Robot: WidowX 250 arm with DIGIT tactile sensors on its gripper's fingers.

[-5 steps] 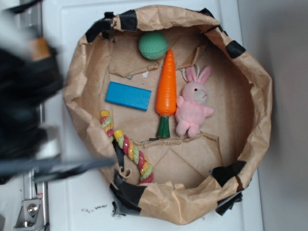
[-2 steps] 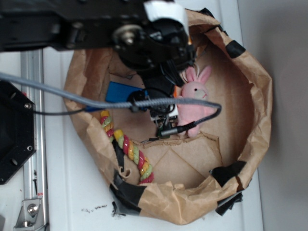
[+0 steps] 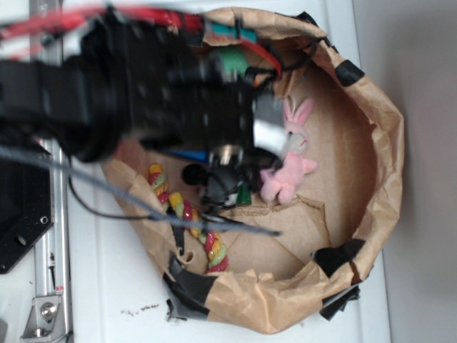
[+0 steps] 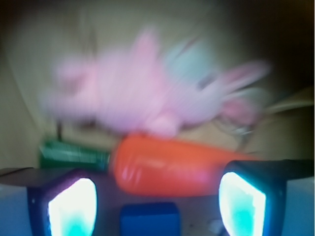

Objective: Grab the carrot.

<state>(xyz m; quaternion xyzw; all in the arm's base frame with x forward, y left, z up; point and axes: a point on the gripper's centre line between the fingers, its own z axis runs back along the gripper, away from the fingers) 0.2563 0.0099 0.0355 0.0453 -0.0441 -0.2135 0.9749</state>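
the carrot [image 4: 167, 164] is glossy orange with a green stem, lying between the open jaws of the gripper [image 4: 157, 196]. the pink bunny [image 4: 133, 93] behind is blurred.

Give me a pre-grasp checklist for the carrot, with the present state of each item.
1. Carrot in wrist view: ok.
2. End effector open, its fingers apart: ok.
3. Carrot between the fingers: cannot tell; it appears just beyond them.
4. Pink bunny clear of the fingers: ok, it lies behind the carrot.
5. Blue block clear: cannot tell, it sits low between the fingers.
6. Image sharpness: not ok, blurred.
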